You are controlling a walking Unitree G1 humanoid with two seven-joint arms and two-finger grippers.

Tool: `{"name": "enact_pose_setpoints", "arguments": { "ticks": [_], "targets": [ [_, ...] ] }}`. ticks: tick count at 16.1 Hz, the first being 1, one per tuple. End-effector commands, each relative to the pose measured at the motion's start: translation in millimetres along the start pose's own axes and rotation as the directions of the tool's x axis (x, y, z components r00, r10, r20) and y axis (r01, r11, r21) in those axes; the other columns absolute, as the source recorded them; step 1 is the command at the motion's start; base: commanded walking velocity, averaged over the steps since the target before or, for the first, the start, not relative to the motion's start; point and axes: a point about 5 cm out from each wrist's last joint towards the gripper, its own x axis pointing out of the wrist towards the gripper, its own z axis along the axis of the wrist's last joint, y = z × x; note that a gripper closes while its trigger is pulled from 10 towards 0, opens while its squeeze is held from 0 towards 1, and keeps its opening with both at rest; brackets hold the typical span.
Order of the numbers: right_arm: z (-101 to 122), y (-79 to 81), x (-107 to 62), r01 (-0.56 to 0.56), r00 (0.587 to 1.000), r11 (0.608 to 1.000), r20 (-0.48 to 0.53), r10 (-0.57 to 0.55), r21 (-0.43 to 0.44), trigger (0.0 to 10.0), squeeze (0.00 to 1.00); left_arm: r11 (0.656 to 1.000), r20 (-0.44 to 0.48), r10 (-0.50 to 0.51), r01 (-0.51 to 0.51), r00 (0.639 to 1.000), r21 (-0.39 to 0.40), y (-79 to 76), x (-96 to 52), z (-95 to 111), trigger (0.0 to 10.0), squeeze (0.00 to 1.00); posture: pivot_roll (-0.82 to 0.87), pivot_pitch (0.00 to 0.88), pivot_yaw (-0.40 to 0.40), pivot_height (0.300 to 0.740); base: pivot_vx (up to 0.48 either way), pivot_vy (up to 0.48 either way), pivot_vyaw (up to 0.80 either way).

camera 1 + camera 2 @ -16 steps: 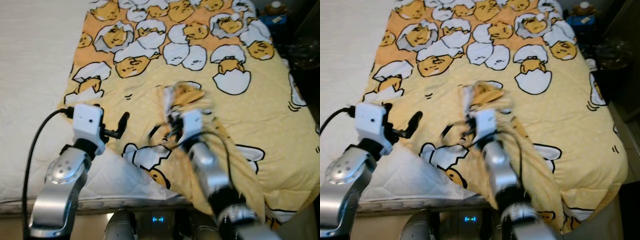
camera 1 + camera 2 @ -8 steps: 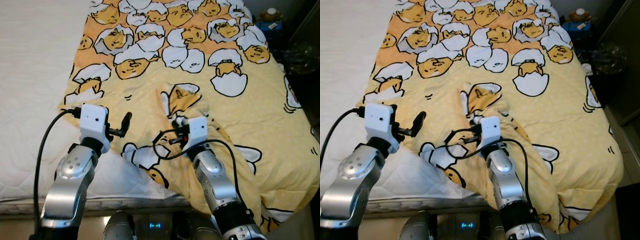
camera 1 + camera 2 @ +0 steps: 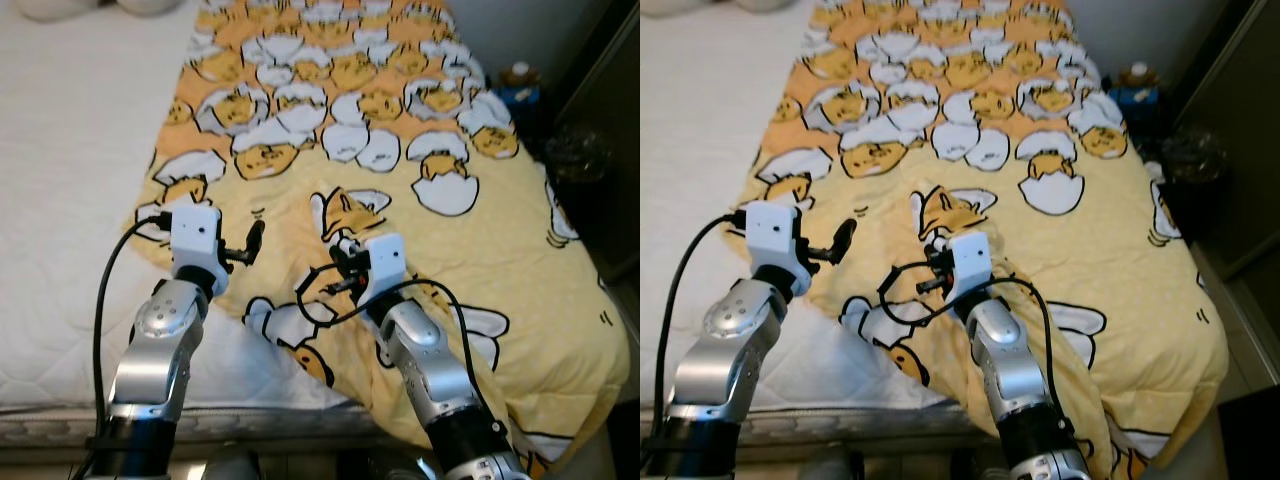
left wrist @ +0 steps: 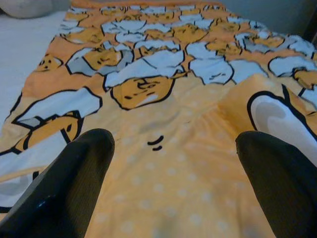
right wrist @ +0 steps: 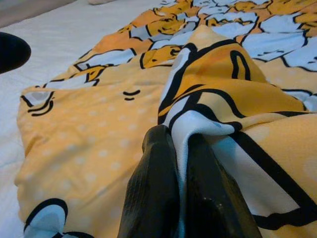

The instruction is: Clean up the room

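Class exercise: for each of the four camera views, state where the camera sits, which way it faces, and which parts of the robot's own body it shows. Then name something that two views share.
Left eye view: head camera, facing forward and down at the yellow blanket on the white mattress; both silver arms show.
Right eye view: its stereo twin, same scene.
Left wrist view: looks along the open left gripper, fingers apart above the blanket.
Right wrist view: looks along the right gripper, pinching a blanket fold.
Shared: every view shows the egg-print blanket.

Soft matt cloth blanket [image 3: 400, 130], quilted white mattress [image 3: 70, 180], matt black claw fingers [image 4: 79, 168]
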Motion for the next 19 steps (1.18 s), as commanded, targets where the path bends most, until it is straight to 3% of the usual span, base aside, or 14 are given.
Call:
{"name": "enact_pose_setpoints", "arguments": {
  "ticks": [1,10,19],
  "targets": [
    [-2,-1.1,-3.6,0.007,1.0,1.0,-0.003,-0.007,0.022,0.0,0.0,1.0,0.005,-0.008,0.009,1.0,-0.013,-2.7,2.5,-1,10.0,0.0,0.12,0.037,-0.043,0.74,0.0,0.386,0.0],
    [-4,-6.3,-4.3,0.021,0.999,0.999,-0.026,-0.02,0.025,0.0,0.0,1.0,0.021,-0.009,0.009,1.0,-0.017,-3.6,6.3,-2,10.0,0.0,0.12,0.037,-0.044,0.74,0.0,0.447,0.0],
    [-15,0.1,-11.1,-0.054,0.996,0.998,-0.068,0.056,0.032,0.0,0.0,1.0,0.035,-0.015,0.015,0.999,-0.009,-7.9,4.9,-2,10.0,0.0,0.12,0.038,-0.043,0.74,0.0,0.0,0.0]
  ]
}}
